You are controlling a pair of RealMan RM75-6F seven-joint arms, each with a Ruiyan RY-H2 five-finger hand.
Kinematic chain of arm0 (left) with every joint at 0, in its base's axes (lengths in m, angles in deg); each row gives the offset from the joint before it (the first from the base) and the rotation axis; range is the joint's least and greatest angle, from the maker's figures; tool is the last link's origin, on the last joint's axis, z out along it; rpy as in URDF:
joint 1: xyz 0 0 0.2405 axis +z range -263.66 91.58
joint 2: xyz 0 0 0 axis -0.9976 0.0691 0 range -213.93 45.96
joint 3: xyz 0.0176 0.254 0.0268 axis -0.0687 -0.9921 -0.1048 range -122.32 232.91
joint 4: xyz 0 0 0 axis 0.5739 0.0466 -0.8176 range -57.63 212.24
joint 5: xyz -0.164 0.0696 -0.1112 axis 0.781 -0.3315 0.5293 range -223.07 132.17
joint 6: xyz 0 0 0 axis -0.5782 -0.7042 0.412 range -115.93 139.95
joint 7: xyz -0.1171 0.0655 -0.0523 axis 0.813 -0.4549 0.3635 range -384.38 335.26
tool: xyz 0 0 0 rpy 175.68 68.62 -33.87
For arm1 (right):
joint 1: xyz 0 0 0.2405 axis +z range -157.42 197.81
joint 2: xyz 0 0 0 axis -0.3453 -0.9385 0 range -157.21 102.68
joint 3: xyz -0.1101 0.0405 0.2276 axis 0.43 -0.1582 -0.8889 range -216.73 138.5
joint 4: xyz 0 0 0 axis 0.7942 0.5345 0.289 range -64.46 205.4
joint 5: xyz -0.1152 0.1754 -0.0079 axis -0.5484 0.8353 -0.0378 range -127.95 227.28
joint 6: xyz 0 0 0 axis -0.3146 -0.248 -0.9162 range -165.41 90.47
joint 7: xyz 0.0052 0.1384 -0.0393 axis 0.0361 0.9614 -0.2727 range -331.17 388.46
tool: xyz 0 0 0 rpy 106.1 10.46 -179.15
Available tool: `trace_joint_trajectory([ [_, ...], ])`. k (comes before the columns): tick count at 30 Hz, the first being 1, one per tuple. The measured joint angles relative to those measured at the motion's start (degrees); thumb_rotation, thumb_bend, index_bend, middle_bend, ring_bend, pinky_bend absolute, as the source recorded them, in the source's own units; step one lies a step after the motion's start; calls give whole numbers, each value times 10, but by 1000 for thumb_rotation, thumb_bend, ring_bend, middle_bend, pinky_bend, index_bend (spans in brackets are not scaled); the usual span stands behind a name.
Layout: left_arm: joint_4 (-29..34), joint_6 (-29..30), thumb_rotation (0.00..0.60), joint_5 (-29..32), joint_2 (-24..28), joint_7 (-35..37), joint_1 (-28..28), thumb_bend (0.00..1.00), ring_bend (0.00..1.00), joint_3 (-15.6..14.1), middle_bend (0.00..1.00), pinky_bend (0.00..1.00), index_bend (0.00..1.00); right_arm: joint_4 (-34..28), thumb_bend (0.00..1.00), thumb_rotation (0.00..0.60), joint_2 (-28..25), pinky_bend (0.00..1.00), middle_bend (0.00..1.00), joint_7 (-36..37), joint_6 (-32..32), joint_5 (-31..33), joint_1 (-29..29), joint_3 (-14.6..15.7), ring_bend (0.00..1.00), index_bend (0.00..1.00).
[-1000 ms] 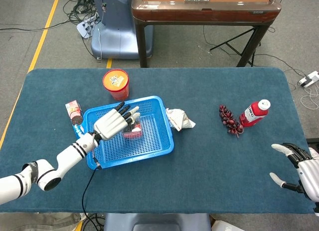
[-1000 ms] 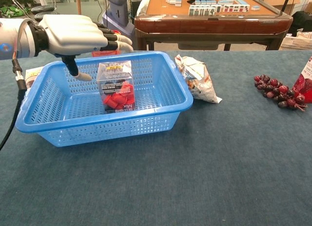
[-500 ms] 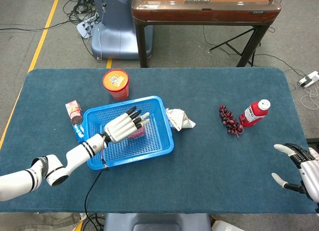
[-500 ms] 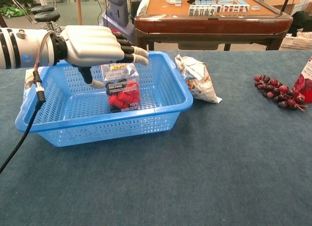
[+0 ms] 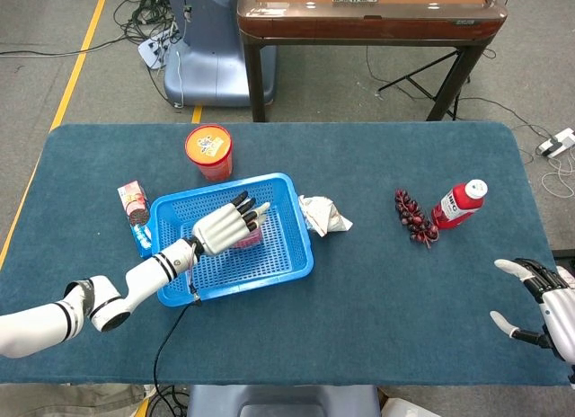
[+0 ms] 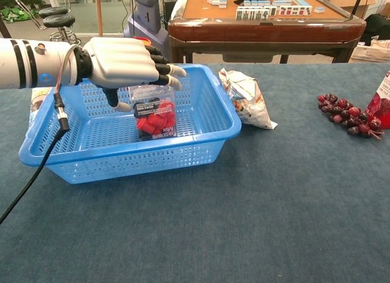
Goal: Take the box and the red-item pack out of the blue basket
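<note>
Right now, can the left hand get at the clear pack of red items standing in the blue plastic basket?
Probably yes. The left hand hovers open just above the clear pack of red items, which stands alone inside the blue plastic basket; nothing lies between them.

Left arm (image 5: 99,302): white segments, black bands, grey joint; black cable (image 6: 38,167) hanging from wrist. Left hand (image 6: 125,63): white shell, black fingers, pale tips. Right hand (image 5: 548,306): white with black fingers, pale tips
</note>
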Motion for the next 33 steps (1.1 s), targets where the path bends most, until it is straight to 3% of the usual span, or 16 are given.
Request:
trace_joint_trajectory([
  [4, -1, 6, 600, 1, -2, 17, 1, 271, 345, 0, 273, 163, 421, 0, 206, 600, 0, 239, 259, 0, 0, 0, 0, -1, 169, 212],
  [8, -6, 15, 600, -5, -6, 37, 3, 272, 428, -4, 353, 256, 460, 1, 206, 600, 1, 239, 259, 1, 0, 1, 0, -1, 168, 212],
  [13, -8, 36, 600, -12, -4, 71, 12, 271, 445, -8, 382, 354, 462, 1, 206, 600, 0, 239, 259, 3, -3, 1, -1, -2, 169, 212],
  [23, 16, 126, 600, -17, 41, 127, 53, 271, 446, 0, 404, 357, 463, 0, 206, 600, 1, 239, 259, 5, -6, -6, 1, -3, 169, 212],
  [33, 14, 202, 600, 64, 92, 164, 125, 271, 436, 42, 404, 357, 453, 3, 206, 600, 1, 239, 259, 9, -8, -11, 2, -2, 169, 212],
])
